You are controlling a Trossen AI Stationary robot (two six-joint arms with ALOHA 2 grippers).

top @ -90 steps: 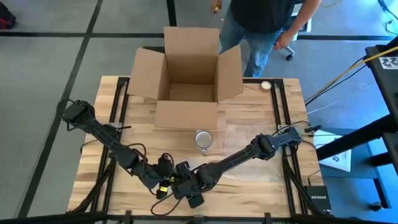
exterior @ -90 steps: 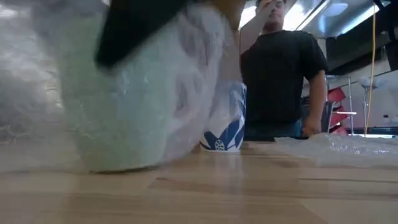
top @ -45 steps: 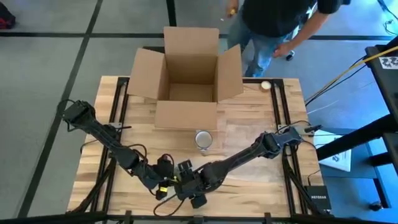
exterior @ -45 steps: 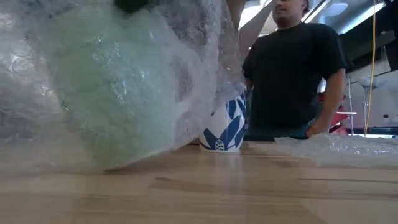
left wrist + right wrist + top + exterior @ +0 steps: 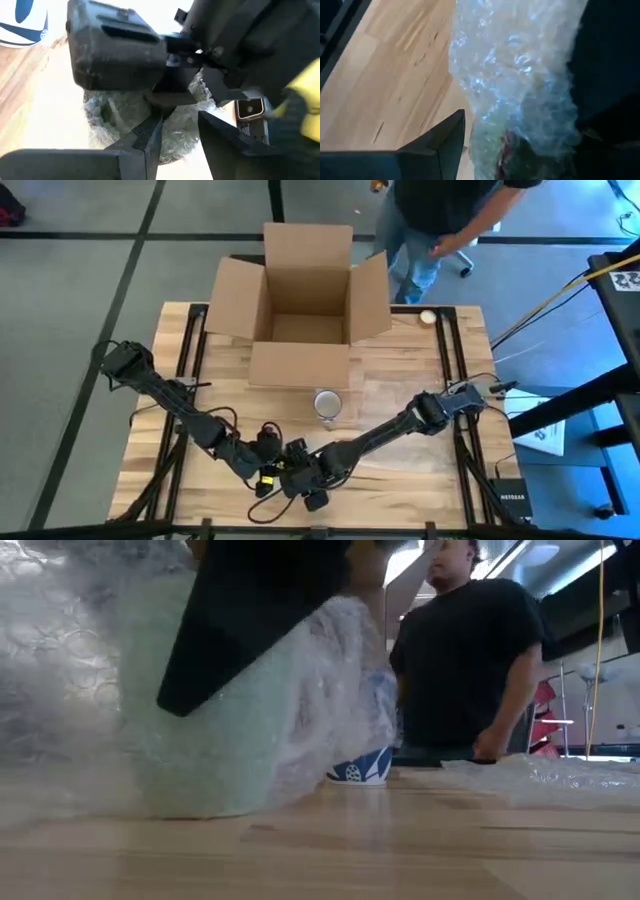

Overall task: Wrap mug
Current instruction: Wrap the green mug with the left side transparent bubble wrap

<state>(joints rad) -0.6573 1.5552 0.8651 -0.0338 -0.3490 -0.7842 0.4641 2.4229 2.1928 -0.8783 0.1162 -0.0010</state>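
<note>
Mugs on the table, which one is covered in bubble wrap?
The pale green mug at the near table edge, where both arms meet; bubble wrap surrounds it. The blue-and-white patterned mug near the cardboard box stands bare.

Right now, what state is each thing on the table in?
Cardboard box: open, flaps spread, standing at the table's far edge.
Green mug: upright on the table, swathed in bubble wrap.
Blue-patterned cup: upright, unwrapped, in front of the box.
Left end effector: at the wrapped mug, near the table's front edge.
Right end effector: at the same bundle, beside the left one.
</note>
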